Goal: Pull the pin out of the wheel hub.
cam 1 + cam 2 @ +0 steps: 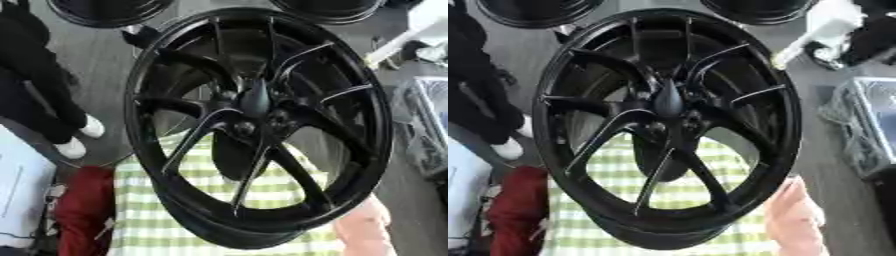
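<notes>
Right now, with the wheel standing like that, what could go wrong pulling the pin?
The black wheel hub stands on its rim on the green checked cloth, so a pull might tip or roll it. One robot hand shows at the upper right rim.

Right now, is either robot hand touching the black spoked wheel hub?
It looks so. The black spoked wheel hub stands over green-and-white checked cloth, and a robot hand shows at its upper right rim in both views.

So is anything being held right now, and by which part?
A robot hand shows at the wheel hub's upper right rim; whether it grips cannot be told.
</notes>
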Robot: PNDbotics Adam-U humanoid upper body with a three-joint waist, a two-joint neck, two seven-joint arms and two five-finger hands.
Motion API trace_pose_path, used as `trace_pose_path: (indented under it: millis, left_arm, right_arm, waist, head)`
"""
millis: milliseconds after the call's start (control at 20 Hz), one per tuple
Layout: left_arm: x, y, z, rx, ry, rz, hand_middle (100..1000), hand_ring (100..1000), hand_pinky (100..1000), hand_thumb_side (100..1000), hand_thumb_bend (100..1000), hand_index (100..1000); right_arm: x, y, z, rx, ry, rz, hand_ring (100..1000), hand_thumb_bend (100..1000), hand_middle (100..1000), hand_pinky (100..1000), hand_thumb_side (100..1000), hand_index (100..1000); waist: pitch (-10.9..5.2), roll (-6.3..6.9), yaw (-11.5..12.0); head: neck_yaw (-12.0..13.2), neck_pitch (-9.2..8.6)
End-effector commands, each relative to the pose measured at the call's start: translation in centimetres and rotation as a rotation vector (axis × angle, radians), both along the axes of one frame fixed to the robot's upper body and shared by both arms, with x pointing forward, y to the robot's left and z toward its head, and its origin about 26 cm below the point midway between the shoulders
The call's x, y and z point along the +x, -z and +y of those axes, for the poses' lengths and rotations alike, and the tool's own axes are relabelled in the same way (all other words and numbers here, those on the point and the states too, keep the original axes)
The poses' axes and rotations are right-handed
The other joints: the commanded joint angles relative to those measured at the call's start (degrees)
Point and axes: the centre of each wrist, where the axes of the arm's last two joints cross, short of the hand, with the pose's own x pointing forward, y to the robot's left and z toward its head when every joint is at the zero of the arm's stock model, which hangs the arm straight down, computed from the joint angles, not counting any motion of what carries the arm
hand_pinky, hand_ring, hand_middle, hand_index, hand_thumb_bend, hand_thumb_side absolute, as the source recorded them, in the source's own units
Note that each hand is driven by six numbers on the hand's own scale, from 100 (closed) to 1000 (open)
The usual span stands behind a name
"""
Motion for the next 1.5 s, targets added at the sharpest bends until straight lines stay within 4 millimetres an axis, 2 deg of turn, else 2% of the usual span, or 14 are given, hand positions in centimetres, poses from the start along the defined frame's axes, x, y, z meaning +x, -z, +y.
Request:
trace_pose_path:
  millis: [50,200,300,350,550,750,800,900,950,1000,1100,1300,1450,1500]
  left_arm:
    - [-0.1,-1.1,0.6,0.027,-0.023,-0.034,812,733,799,611,374,734]
    - [-0.3,-1.0,0.7,0.020,-0.040,-0.038,812,733,799,611,373,735]
    - [-0.3,-1.0,0.8,0.018,-0.046,-0.040,812,733,799,610,373,735]
    - [-0.3,-1.0,0.8,0.016,-0.049,-0.041,812,733,799,610,372,735]
    - [-0.3,-1.0,0.7,0.012,-0.050,-0.044,812,733,798,610,373,734]
    - [-0.4,-0.8,0.7,0.007,-0.053,-0.039,813,733,798,610,372,734]
    - [-0.4,-0.8,0.7,0.006,-0.053,-0.039,813,733,798,610,372,735]
    - [-0.4,-0.8,0.8,0.005,-0.054,-0.039,813,732,798,609,372,735]
    - [-0.5,-0.8,0.8,0.004,-0.056,-0.039,813,732,797,609,371,735]
    - [-0.5,-0.8,0.8,0.004,-0.058,-0.039,813,732,797,609,371,734]
    - [-0.5,-0.7,0.8,0.001,-0.061,-0.037,813,732,796,609,371,734]
    - [-0.5,-0.7,0.7,-0.003,-0.060,-0.039,813,728,795,607,371,734]
    - [-0.4,-0.8,0.5,-0.007,-0.051,-0.045,813,723,793,605,371,735]
    - [-0.3,-0.8,0.4,-0.008,-0.048,-0.047,813,723,793,605,371,735]
  right_arm:
    - [-1.3,-1.9,-5.2,0.007,0.215,-0.102,535,100,347,677,291,570]
    - [-2.1,0.8,-11.4,0.014,0.408,-0.079,566,100,381,698,334,598]
    - [-2.9,2.1,-14.4,-0.031,0.473,-0.071,717,328,560,768,445,752]
    - [-3.3,3.0,-15.7,-0.080,0.484,-0.052,825,433,735,829,481,865]
    - [-4.8,5.0,-20.0,-0.265,0.491,0.057,982,482,903,933,726,940]
    - [-5.5,5.7,-22.0,-0.315,0.492,0.083,1000,515,929,956,626,956]
    - [-5.6,5.7,-22.2,-0.312,0.491,0.082,1000,499,926,953,590,953]
    - [-5.5,5.5,-22.4,-0.274,0.496,0.054,981,449,905,924,384,942]
    - [-5.3,5.2,-22.2,-0.240,0.500,0.018,951,332,881,896,344,934]
    - [-5.1,4.7,-22.0,-0.193,0.508,-0.040,904,136,838,858,339,921]
    - [-4.1,3.5,-20.6,-0.034,0.517,-0.247,814,100,733,786,269,857]
    - [-2.1,2.4,-16.7,0.284,0.459,-0.632,778,100,692,751,351,839]
    - [-0.3,3.6,-13.5,0.538,0.369,-0.728,774,100,701,739,516,846]
    - [0.3,4.0,-12.4,0.609,0.337,-0.746,774,100,701,739,516,846]
  waist:
    - [-0.55,0.42,-0.5]
    - [-0.36,0.92,-1.0]
    - [-0.28,1.19,-1.2]
    - [-0.25,1.34,-1.1]
    - [-0.29,1.73,-0.7]
    - [-0.40,2.02,-0.4]
    - [-0.42,2.07,-0.3]
    - [-0.50,2.20,-0.2]
    - [-0.55,2.26,-0.2]
    - [-0.61,2.30,-0.2]
    - [-0.72,2.44,-0.1]
    - [-0.88,2.66,0.4]
    - [-1.01,2.86,1.1]
    - [-1.03,2.92,1.3]
  head:
    - [0.9,-0.96]
    - [1.5,-0.95]
    - [1.7,-0.95]
    - [1.6,-1.03]
    - [0.9,-1.62]
    - [0.8,-1.73]
    - [0.8,-1.72]
    - [0.8,-1.71]
    - [0.8,-1.64]
    - [0.9,-1.58]
    - [1.0,-1.55]
    - [0.8,-1.69]
    - [0.7,-1.86]
    - [0.8,-1.91]
